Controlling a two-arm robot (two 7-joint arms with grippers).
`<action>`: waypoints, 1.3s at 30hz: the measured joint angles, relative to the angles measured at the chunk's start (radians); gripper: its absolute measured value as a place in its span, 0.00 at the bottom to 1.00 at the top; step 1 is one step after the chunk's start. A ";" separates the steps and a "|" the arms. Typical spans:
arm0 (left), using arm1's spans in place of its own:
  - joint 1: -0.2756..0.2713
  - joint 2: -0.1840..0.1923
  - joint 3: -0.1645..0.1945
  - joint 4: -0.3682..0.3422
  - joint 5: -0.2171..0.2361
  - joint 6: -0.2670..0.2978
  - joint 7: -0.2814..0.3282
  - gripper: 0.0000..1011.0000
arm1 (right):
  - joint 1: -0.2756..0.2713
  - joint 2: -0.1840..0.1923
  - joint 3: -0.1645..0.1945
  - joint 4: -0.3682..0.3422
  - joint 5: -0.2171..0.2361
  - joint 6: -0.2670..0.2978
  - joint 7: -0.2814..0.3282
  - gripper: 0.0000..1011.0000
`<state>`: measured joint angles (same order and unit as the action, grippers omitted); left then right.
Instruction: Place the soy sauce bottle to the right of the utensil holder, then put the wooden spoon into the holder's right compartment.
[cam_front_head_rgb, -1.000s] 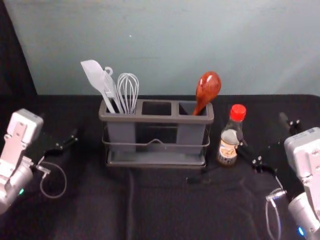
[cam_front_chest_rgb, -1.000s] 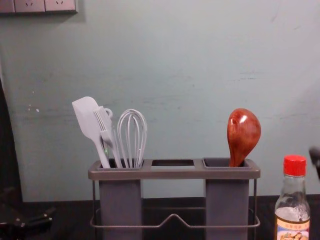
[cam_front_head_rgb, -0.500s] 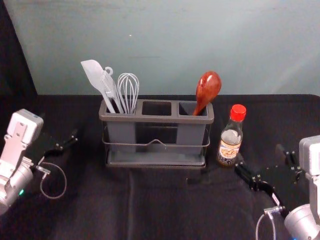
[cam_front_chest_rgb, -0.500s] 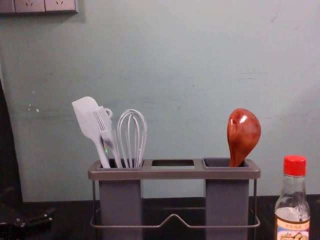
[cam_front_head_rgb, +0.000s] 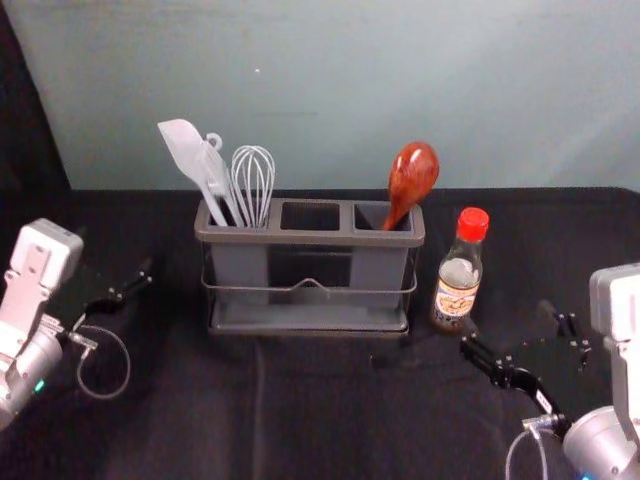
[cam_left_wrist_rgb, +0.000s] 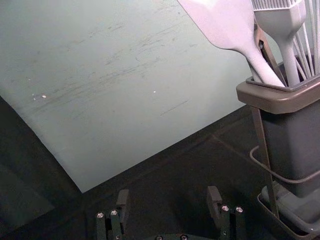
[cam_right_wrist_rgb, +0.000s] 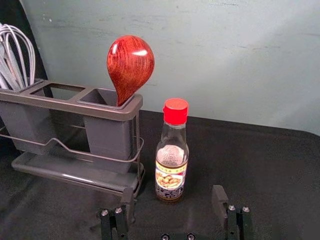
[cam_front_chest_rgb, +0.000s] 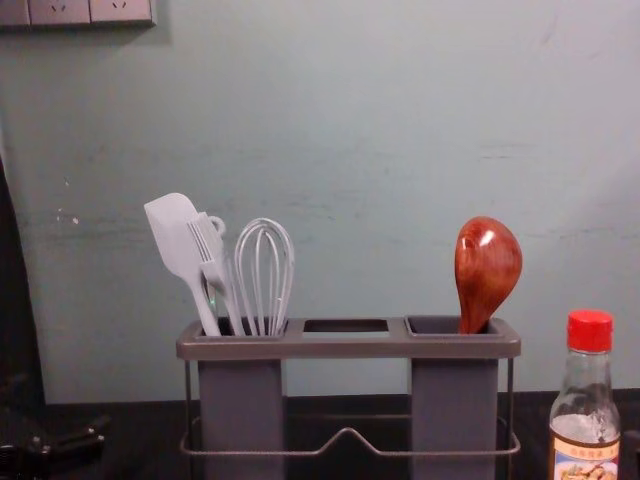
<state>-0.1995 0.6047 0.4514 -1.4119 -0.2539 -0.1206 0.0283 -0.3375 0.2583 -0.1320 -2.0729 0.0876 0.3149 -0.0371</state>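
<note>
In the head view, the soy sauce bottle (cam_front_head_rgb: 457, 275) stands upright just right of the utensil holder (cam_front_head_rgb: 310, 237). The wooden spoon (cam_front_head_rgb: 412, 178) leans in the holder's right compartment, bowl up. My right gripper (cam_front_head_rgb: 510, 322) is low over the table, in front and to the right of the bottle. The right wrist view has the right gripper (cam_right_wrist_rgb: 173, 197) open and empty, with the bottle (cam_right_wrist_rgb: 171, 170) beyond its fingers. My left gripper (cam_front_head_rgb: 115, 262) is parked left of the holder; in the left wrist view the left gripper (cam_left_wrist_rgb: 169, 198) is open and empty.
A white spatula (cam_front_chest_rgb: 178, 240), a brush (cam_front_chest_rgb: 212, 258) and a whisk (cam_front_chest_rgb: 264, 275) fill the holder's left compartment. Behind the black-covered table (cam_front_head_rgb: 330, 420) rises a plain wall (cam_front_head_rgb: 340, 90).
The right gripper has come down lower and turned a little. Bottle, spoon and left arm stay in place; the head view has shifted very slightly.
</note>
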 joint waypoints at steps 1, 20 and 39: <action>0.000 0.000 0.000 0.000 0.000 0.000 0.000 1.00 | 0.000 0.000 0.000 0.000 0.000 -0.001 0.000 0.99; 0.000 0.000 0.000 0.000 0.000 0.000 0.000 1.00 | -0.003 0.001 -0.004 0.001 -0.003 -0.016 -0.005 0.99; 0.000 0.000 0.000 0.000 0.000 0.000 0.000 1.00 | -0.004 0.002 -0.005 0.002 -0.004 -0.020 -0.007 0.99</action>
<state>-0.1996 0.6047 0.4514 -1.4120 -0.2539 -0.1206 0.0283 -0.3411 0.2602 -0.1370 -2.0713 0.0833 0.2954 -0.0439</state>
